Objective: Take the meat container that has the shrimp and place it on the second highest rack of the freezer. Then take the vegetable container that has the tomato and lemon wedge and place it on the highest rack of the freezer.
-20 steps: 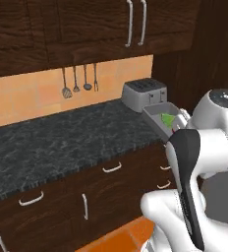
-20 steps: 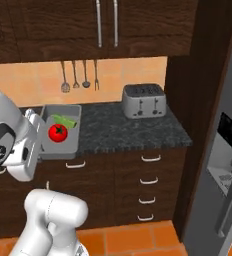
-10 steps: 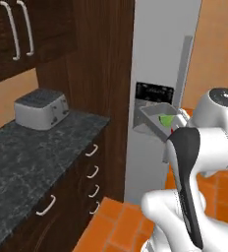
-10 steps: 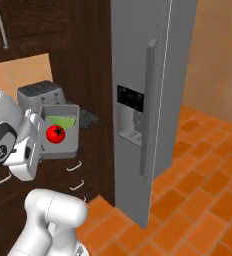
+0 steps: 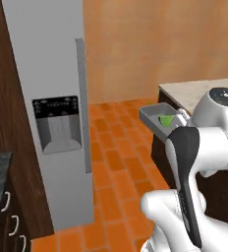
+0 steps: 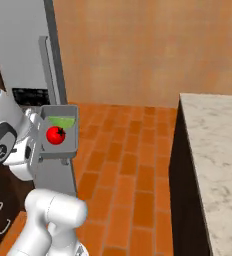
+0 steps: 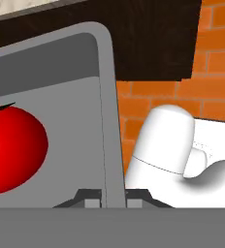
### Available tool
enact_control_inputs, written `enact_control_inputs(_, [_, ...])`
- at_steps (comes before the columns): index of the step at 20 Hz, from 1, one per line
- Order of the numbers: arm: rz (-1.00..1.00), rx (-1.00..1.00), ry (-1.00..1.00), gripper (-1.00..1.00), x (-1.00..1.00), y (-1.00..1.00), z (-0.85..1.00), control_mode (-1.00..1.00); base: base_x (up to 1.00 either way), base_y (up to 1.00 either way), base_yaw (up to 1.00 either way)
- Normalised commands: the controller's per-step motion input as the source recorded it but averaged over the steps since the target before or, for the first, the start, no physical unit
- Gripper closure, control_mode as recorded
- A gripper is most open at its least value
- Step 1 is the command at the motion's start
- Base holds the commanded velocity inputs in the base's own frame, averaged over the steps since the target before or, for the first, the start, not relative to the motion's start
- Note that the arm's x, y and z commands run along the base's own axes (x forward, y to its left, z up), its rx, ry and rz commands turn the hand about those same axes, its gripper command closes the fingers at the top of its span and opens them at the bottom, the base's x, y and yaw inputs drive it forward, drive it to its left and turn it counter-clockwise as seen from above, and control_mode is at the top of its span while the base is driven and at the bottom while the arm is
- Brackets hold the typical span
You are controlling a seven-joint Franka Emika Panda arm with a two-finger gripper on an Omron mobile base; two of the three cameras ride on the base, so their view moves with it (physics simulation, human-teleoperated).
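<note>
Gripper (image 7: 113, 201) clamped on the rim of the grey vegetable container (image 6: 70, 131), arm folded, holding it level in the air, tomato (image 6: 55, 135) and lemon wedge (image 6: 62, 121) inside, wedge half hidden in the left base view, closed freezer (image 5: 52, 93) well apart, its top cut off

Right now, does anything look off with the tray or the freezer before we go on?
The freezer door looks shut, though the tray has to go on its highest rack. The tool is shut on the tray's rim; the tomato and lemon wedge sit inside, nothing spilled.
</note>
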Motion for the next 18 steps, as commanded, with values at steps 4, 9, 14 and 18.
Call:
enact_control_inputs(4, [0.00,0.00,0.00,1.00,0.00,0.00,0.00,1.00,0.09,0.18,-0.69])
enact_control_inputs(9, [0.00,0.00,0.00,1.00,0.00,0.00,0.00,1.00,0.76,0.04,-0.05])
enact_control_inputs(14, [0.00,0.00,0.00,1.00,0.00,0.00,0.00,1.00,1.00,-0.09,0.03])
enact_control_inputs(18, [0.00,0.00,0.00,1.00,0.00,0.00,0.00,1.00,1.00,-0.39,0.07])
